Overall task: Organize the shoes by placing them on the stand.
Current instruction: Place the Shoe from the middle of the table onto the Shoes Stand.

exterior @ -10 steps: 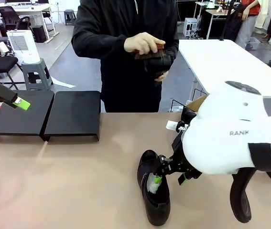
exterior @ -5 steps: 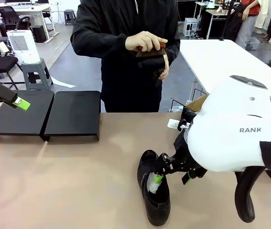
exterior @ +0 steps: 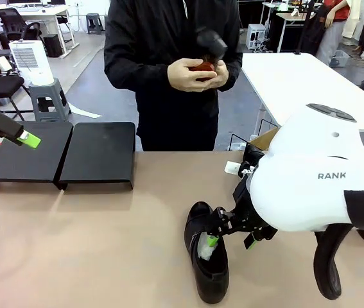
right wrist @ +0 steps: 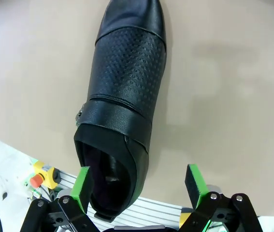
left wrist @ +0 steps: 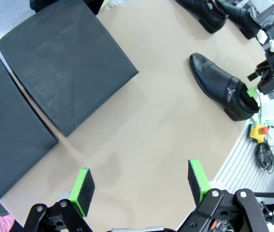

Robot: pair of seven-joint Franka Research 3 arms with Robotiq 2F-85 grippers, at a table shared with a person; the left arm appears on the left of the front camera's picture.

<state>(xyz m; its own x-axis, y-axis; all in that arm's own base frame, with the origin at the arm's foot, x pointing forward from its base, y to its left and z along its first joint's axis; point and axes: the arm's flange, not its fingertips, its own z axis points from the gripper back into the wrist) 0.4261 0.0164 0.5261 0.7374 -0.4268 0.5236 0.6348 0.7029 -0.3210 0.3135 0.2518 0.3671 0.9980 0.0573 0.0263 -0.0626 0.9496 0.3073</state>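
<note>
Presently the right pincer (right wrist: 137,175) hangs spread wide over the heel end of a black monk-strap shoe (right wrist: 127,72), which lies on the table (exterior: 104,244) well apart from the stand (exterior: 98,154). The left pincer (left wrist: 139,180), also wide, hovers near the stand.

glossy black leather dress shoe (right wrist: 127,72) is showing a dotted perforated pattern over its vamp | low flat-topped stand (exterior: 98,154) is looking uniformly matte black | smooth surface (exterior: 92,244) is looking plain beige | black left tool (left wrist: 140,183) and black right tool (right wrist: 138,186) are wearing bright green pads (left wrist: 83,189)
</note>
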